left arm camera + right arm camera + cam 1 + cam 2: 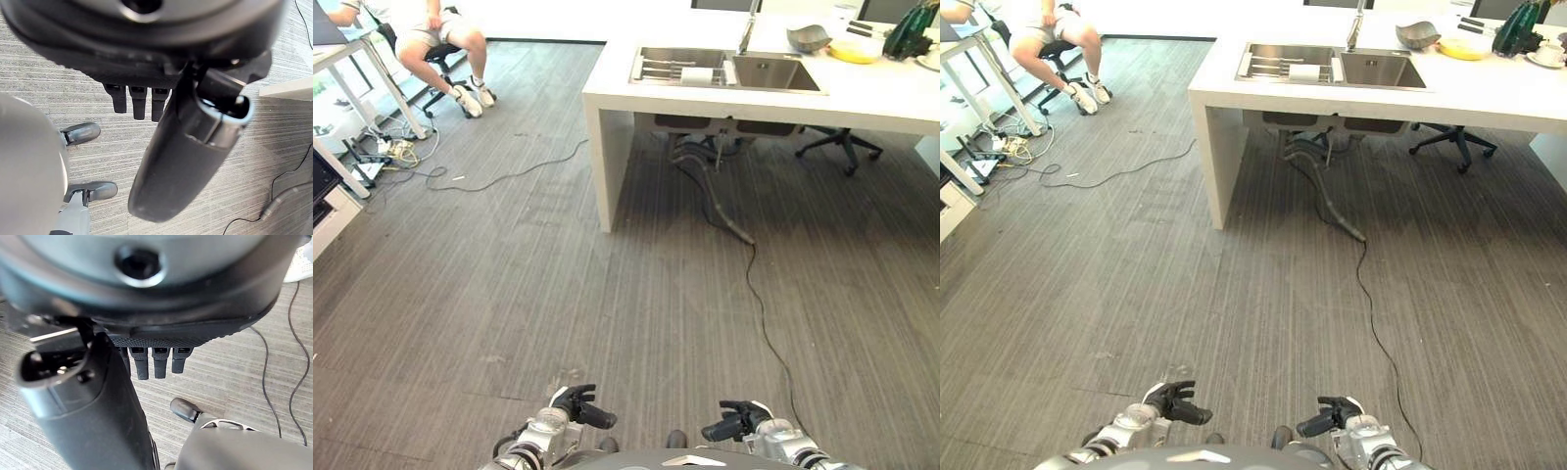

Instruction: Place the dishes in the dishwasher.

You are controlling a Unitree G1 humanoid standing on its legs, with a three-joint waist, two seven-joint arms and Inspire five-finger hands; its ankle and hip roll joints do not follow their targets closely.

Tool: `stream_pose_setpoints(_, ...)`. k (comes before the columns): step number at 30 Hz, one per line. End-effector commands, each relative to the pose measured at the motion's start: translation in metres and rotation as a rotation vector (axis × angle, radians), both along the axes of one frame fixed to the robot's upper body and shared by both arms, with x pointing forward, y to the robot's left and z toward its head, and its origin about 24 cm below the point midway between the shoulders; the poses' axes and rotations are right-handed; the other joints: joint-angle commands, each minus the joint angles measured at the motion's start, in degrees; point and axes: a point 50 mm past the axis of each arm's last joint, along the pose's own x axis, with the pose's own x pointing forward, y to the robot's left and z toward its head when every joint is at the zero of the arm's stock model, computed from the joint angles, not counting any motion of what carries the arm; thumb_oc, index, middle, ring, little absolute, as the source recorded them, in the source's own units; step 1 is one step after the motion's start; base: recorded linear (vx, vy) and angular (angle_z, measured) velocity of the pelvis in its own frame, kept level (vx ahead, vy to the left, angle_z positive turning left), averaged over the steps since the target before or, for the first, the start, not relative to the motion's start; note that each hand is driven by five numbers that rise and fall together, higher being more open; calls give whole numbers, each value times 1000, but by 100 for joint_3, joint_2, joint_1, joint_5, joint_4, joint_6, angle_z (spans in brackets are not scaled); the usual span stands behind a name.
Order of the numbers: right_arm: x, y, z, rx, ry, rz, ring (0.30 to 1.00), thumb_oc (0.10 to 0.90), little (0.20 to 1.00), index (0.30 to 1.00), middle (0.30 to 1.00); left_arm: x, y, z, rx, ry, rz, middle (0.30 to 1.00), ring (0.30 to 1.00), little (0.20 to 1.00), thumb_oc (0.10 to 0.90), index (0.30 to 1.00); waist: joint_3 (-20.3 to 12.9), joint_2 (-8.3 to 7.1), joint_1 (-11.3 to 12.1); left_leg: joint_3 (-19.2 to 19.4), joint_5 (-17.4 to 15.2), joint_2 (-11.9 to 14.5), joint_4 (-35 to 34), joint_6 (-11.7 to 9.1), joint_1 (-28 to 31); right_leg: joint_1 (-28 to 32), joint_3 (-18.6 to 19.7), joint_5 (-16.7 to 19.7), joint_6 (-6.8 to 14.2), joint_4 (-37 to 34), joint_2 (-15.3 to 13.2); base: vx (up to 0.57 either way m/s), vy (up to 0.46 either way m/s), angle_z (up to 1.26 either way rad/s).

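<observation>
A grey bowl [808,38] and a yellow dish [854,51] lie on the white counter [891,101] at the far right, beside a double sink [773,73]. The sink's left basin holds a wire rack with a white item [697,75]. A cup on a saucer [1546,55] stands at the counter's right end. My left hand [578,406] and right hand [734,421] hang low in front of me, far from the counter, both open and holding nothing. Its own wrist view shows each hand's fingers [138,100] [156,362] relaxed over bare floor.
Grey carpet stretches between me and the counter. A hose and cable [729,220] run from under the sink across the floor. An office chair [842,147] stands beneath the counter. A person [440,34] sits at a desk [352,59] at the far left, with cables [406,157] below.
</observation>
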Motion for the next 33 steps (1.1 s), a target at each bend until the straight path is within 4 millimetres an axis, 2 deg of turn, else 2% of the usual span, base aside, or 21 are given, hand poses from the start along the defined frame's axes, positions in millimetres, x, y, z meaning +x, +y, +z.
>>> stream_pose_setpoints(1,49,2,18,28,-137,-20,900,800,900,900,900,42,-19,14,-28,-95,-39,900,900,900,800,900,174,-82,151,59,-462,-250,6,109,16,-598,131,-663,1043,2019,-1081,34,162,-14)
stream_pose_setpoints(2,49,1,19,29,-138,-32,900,800,900,900,900,48,-18,17,-26,-116,-41,900,900,900,800,900,283,-129,139,54,-566,-326,6,212,180,-953,120,-386,1060,2849,-1220,53,103,-20)
stream_pose_setpoints(4,48,2,18,37,-139,-49,900,800,900,900,900,51,-17,19,-27,-130,-25,900,900,900,800,900,339,-182,173,15,-653,-328,6,210,295,-1253,-12,-324,1010,3028,-1259,123,24,-8)
stream_pose_setpoints(6,48,1,18,41,-143,-55,900,800,900,900,900,53,-17,20,-27,-136,-18,900,900,900,800,900,347,-198,165,-38,-689,-321,6,180,329,-1309,-110,-334,973,2735,-1225,151,-90,1)
stream_pose_setpoints(7,49,-1,19,39,-158,-75,900,800,900,900,900,58,-19,23,-44,-160,0,900,900,900,800,900,427,-220,96,-149,-741,-335,6,117,406,-1510,-236,-111,954,1904,-1094,201,-134,8)
stream_pose_setpoints(10,42,-5,16,42,-137,-114,900,800,900,900,900,64,-17,26,-45,-172,0,900,900,900,800,900,475,-282,-34,-241,-888,-376,6,10,566,-1709,-369,287,1122,728,-1015,335,-150,12)
stream_pose_setpoints(11,31,-8,12,43,-107,-134,900,800,900,900,900,63,-14,26,-46,-172,18,900,900,900,800,900,430,-298,-78,-300,-1047,-405,6,-31,744,-1811,-421,425,1206,375,-1020,369,-119,18)
stream_pose_setpoints(12,31,-8,12,43,-106,-134,900,800,900,900,900,62,-14,26,-46,-171,18,900,900,900,800,900,432,-288,-81,-303,-1053,-393,6,-34,753,-1793,-431,430,1207,358,-1009,407,-131,13)
stream_pose_setpoints(15,9,-15,6,31,-50,-149,900,800,900,900,900,59,-9,25,-64,-186,62,900,900,900,800,900,281,-276,-57,-481,-1327,-413,6,-7,1073,-1713,-732,515,1189,346,-1069,424,-163,33)
stream_pose_setpoints(18,6,-31,8,-2,-53,-167,900,800,900,900,900,61,-8,28,-99,-219,122,900,900,900,800,900,171,-144,-103,-610,-1568,-296,606,-94,1069,-1576,-725,326,962,607,-937,453,-238,53)
stream_pose_setpoints(19,6,-34,9,-10,-53,-173,900,800,900,900,900,61,-8,29,-114,-226,139,900,900,900,800,900,150,-63,-83,-632,-1446,-215,979,-221,998,-1494,-699,233,897,680,-856,469,-276,76)
stream_pose_setpoints(21,8,-40,11,-18,-54,-172,900,800,900,900,900,59,-7,29,-143,-236,177,900,900,900,800,900,77,43,-19,-601,-868,-134,2062,-531,599,-1170,-726,33,723,644,-697,414,-255,49)
stream_pose_setpoints(23,15,-45,15,-36,-77,-153,900,800,900,900,900,68,-7,37,-180,-291,199,900,900,900,800,900,163,33,90,-669,25,-155,3503,-933,-48,-781,-727,-117,530,528,-646,318,-276,-3)
stream_pose_setpoints(24,21,-46,18,-44,-95,-128,900,800,900,900,900,78,-8,46,-200,-344,196,900,900,900,800,900,237,-31,139,-635,437,-260,4240,-1176,-434,-613,-748,-183,445,458,-671,294,-321,-16)
stream_pose_setpoints(25,23,-48,20,-57,-103,-108,900,800,900,900,900,87,-8,54,-211,-389,194,900,900,900,800,900,312,-64,197,-401,481,-173,4795,-1223,-671,-424,-743,-264,357,386,-630,287,-318,-17)
stream_pose_setpoints(26,26,-51,22,-71,-105,-86,900,800,900,900,900,97,-7,65,-226,-446,199,900,900,900,800,900,381,-87,280,-275,416,-114,5156,-1144,-977,-262,-722,-377,284,315,-600,306,-252,-9)
stream_pose_setpoints(28,27,-51,23,-91,-92,-51,900,800,900,900,900,115,-8,89,-279,-569,213,900,900,900,800,900,415,-19,539,-228,109,-263,4918,-885,-1526,1,-643,-523,282,227,-521,367,-132,-18)
stream_pose_setpoints(29,25,-49,21,-84,-84,-50,900,800,900,900,900,121,-8,102,-309,-632,209,900,900,900,800,900,385,-8,685,-284,100,-388,4550,-797,-1803,125,-592,-571,323,170,-492,437,-44,-38)
stream_pose_setpoints(31,24,-47,21,-50,-105,-64,900,800,900,900,900,132,3,134,-336,-791,215,900,900,900,800,900,336,59,930,-347,0,-307,3199,-645,-1805,358,-467,-747,419,109,-375,507,-35,-53)
stream_pose_setpoints(32,23,-46,21,-34,-114,-75,900,800,900,900,900,134,9,148,-344,-855,210,900,900,900,800,900,313,95,1041,-315,31,-167,2303,-579,-1818,510,-443,-839,463,64,-314,517,-40,-56)
stream_pose_setpoints(33,20,-45,19,-31,-109,-77,900,800,900,900,900,134,15,159,-342,-905,216,900,900,900,800,900,297,155,1168,-427,218,-106,1499,-560,-1753,632,-405,-898,494,28,-235,513,-41,-64)
